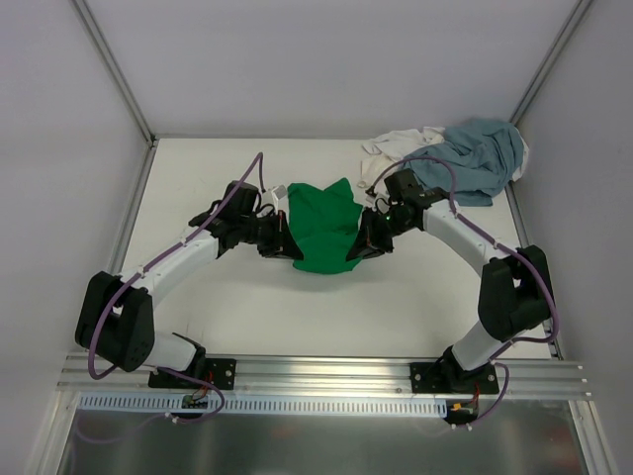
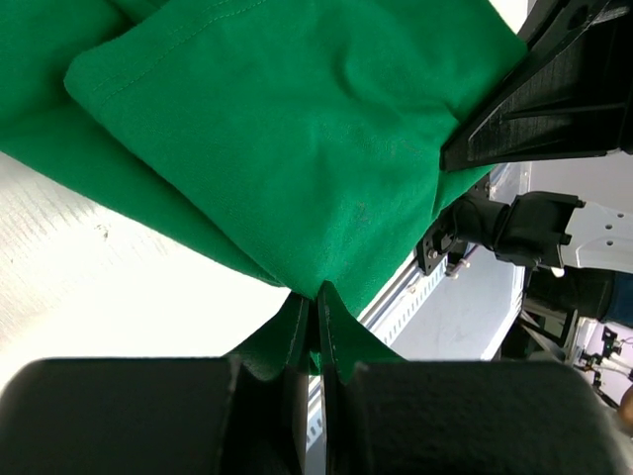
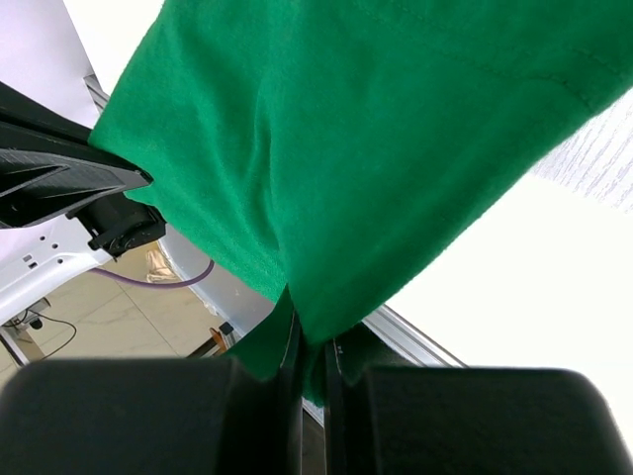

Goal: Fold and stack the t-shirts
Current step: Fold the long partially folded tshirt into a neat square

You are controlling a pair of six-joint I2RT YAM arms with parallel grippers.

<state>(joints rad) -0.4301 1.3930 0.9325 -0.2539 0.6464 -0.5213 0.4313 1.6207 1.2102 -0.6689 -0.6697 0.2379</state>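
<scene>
The bright green t-shirt (image 1: pixel 324 226) hangs stretched between my two grippers above the middle of the table. My left gripper (image 1: pixel 285 237) is shut on its left edge; the left wrist view shows green cloth (image 2: pixel 297 129) pinched between the jaws. My right gripper (image 1: pixel 364 237) is shut on its right edge; the right wrist view shows the cloth (image 3: pixel 376 139) pinched too. The grey-blue t-shirt (image 1: pixel 475 158) and the white t-shirt (image 1: pixel 394 148) lie crumpled together at the far right corner.
The white table (image 1: pixel 247 307) is walled by white panels on the left, back and right. An aluminium rail (image 1: pixel 326 376) runs along the near edge, where both arm bases are bolted.
</scene>
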